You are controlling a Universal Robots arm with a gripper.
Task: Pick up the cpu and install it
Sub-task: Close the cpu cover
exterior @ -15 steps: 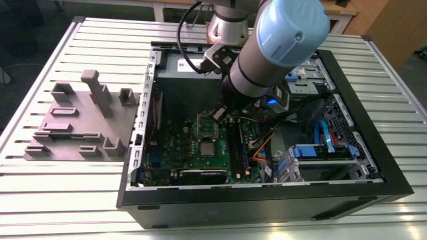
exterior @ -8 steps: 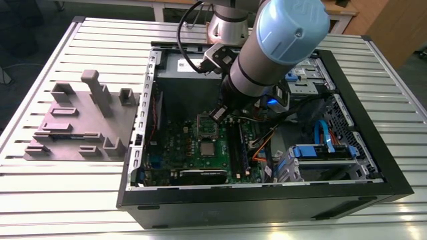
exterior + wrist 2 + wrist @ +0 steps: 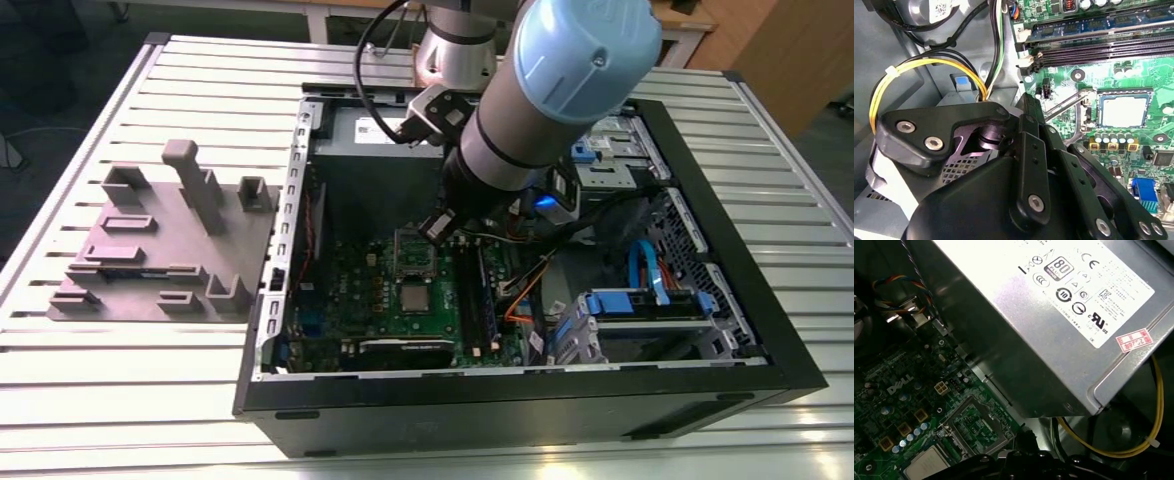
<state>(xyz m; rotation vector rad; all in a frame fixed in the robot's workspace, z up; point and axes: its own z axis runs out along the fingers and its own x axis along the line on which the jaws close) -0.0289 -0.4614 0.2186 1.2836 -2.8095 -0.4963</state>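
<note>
The cpu [image 3: 415, 298], a small square chip with a silvery top, lies flat in its socket on the green motherboard [image 3: 354, 300]. In both wrist views the cpu [image 3: 1124, 111] [image 3: 926, 465] sits bare and nothing covers it. The socket's silver load frame [image 3: 979, 422] [image 3: 414, 255] stands swung open beside it. My gripper [image 3: 438, 228] hangs inside the open computer case, above that frame and a little away from the cpu. Its black fingertips [image 3: 1028, 102] [image 3: 1026, 437] meet in one point, shut with nothing between them.
The large grey power supply box [image 3: 1054, 315] with a white label stands close beside my gripper. Yellow and black cables [image 3: 914, 67] loop near the case wall. Memory slots [image 3: 1104, 47] run beside the socket. A grey moulded plate [image 3: 147, 250] lies on the slatted table at the exterior view's left.
</note>
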